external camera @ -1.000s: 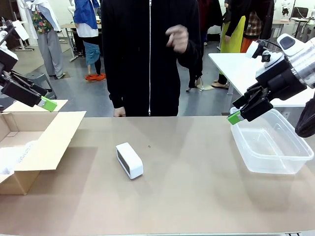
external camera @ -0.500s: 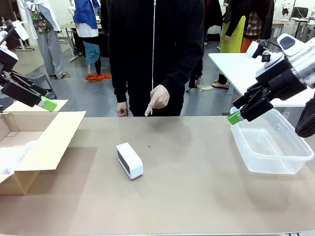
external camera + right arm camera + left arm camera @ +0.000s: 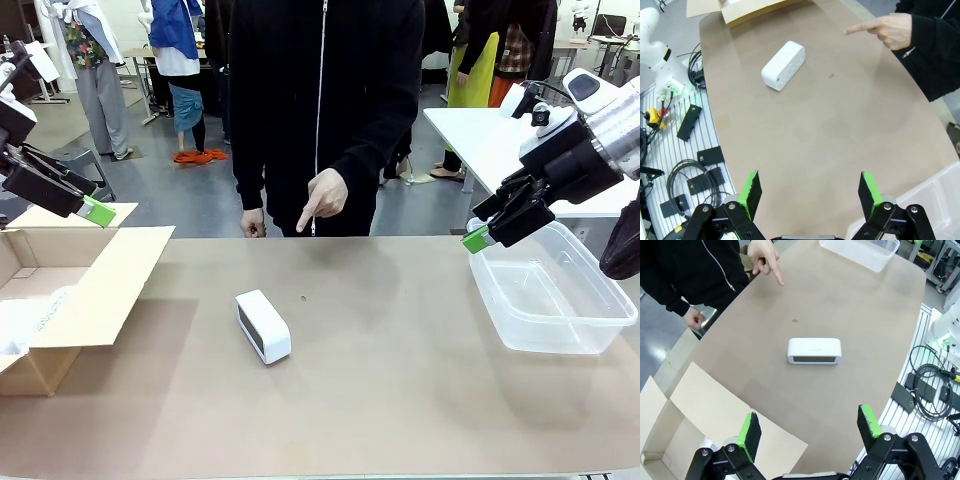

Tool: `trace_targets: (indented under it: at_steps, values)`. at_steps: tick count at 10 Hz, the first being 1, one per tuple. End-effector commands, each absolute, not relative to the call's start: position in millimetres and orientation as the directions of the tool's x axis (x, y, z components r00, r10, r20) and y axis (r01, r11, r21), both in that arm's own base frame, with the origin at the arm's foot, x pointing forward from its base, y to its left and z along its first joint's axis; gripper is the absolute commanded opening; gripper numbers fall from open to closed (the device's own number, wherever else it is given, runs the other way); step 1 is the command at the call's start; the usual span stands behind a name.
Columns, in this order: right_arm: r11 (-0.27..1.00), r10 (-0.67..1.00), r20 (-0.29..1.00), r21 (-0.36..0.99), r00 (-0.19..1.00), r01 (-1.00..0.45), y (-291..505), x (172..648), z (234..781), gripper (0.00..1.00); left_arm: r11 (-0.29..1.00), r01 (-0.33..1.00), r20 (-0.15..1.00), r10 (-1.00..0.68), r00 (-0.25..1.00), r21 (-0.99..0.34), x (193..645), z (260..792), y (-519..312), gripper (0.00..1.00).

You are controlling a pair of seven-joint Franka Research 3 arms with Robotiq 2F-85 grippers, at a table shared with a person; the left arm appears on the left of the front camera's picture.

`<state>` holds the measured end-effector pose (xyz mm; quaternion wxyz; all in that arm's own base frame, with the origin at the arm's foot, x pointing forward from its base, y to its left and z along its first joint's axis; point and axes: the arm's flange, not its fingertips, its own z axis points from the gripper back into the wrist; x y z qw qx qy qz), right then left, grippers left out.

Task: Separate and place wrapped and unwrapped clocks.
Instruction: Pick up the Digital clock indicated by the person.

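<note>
Front view: unwrapped clock lies left of the bench centre, long axis running far-left to near-right, dark face toward the left edge. Left tool and right tool hang at opposite edges, both spread wide, empty.

Remote check, room only. I am seeing a grey floor running behind our brown table. A white side table is standing far right. Black cables are lying on a white slatted platform. Even light is falling.
</note>
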<state>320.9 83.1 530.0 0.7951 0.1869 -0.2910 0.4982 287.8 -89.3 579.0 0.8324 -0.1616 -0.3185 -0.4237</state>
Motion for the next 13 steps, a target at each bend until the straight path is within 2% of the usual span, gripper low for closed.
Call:
trace_targets:
  at_steps: [1,4,5,8,11,13]
  values:
    - [0.422,0.669,0.666,0.026,0.33,-0.906,85,322,529,1.0,0.599,0.801,0.67,-0.595,0.444,0.001,287,579,-91,1.0]
    - [0.434,0.683,0.649,0.007,0.334,-0.901,83,321,530,1.0,0.599,0.801,0.67,-0.595,0.444,0.001,287,579,-91,1.0]
    - [0.482,0.684,0.616,0.022,0.392,-0.876,117,328,536,1.0,0.599,0.801,0.67,-0.595,0.444,0.001,287,579,-91,1.0]
    - [0.568,0.747,0.413,0.012,0.521,-0.823,257,350,545,1.0,0.599,0.801,0.67,-0.595,0.444,0.001,287,579,-91,1.0]
    - [0.626,0.757,0.26,-0.027,0.599,-0.779,370,374,491,1.0,0.599,0.801,0.67,-0.595,0.444,0.001,287,579,-91,1.0]
    - [0.648,0.742,0.241,-0.019,0.626,-0.761,406,386,450,1.0,0.599,0.801,0.67,-0.595,0.444,0.001,287,579,-91,1.0]
